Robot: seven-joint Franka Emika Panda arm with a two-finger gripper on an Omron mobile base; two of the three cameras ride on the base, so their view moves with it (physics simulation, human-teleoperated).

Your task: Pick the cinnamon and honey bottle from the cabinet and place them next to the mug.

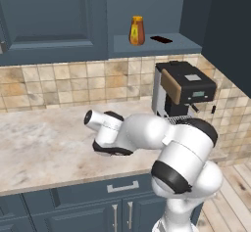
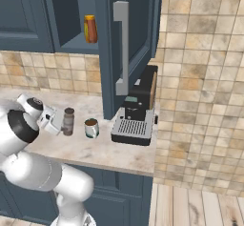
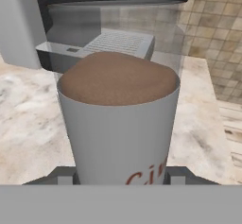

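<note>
- On the counter (image 2: 90,153), the gripper (image 2: 53,123) is pinching the cinnamon (image 2: 68,121) upright, just beside the mug (image 2: 91,128).
- Honey bottle (image 1: 137,31) waits on the cabinet (image 1: 54,18) shelf.
- I'd set it flat, then let go gently without nudging the mug.

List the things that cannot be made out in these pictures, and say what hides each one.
- Left base view: the white arm covers the mug, jar and pincer.
- Hand view: the pale grey, brown-topped cinnamon jar hides the pincer's fingertips; its red label is cut off below.
- Right base view: the amber honey bottle on the cabinet shelf is too small to read.
</note>
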